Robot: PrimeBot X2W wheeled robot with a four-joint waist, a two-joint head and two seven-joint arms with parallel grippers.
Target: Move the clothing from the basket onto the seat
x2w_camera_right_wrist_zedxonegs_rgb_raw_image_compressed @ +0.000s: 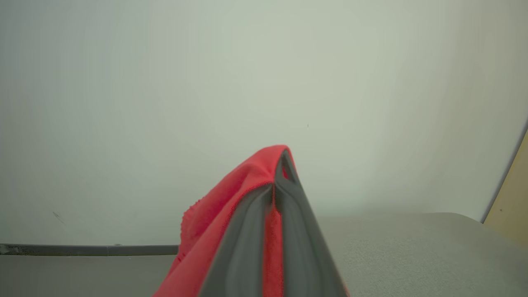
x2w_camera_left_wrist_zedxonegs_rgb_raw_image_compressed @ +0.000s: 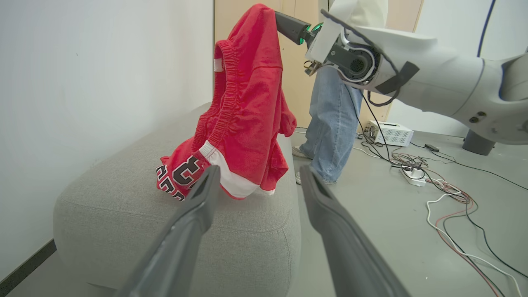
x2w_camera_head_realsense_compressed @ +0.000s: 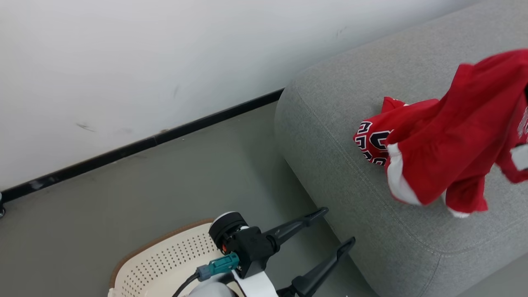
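Our right claw (x2w_camera_right_wrist_zedxonegs_rgb_raw_image_compressed: 281,165) is clenched on the shorts (x2w_camera_head_realsense_compressed: 453,136), which dangle over the sofa (x2w_camera_head_realsense_compressed: 338,95) beside the jersey (x2w_camera_head_realsense_compressed: 371,142) lying there. Left claw (x2w_camera_head_realsense_compressed: 339,225) spread, empty, by basket (x2w_camera_head_realsense_compressed: 165,255). We'd lower until the cloth pools, then release away from the near edge.

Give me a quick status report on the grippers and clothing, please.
Left gripper open, empty, near basket. Right gripper shut on red shorts, dangling over sofa. Lettered red jersey lies on sofa beneath. Person standing past sofa's far end.
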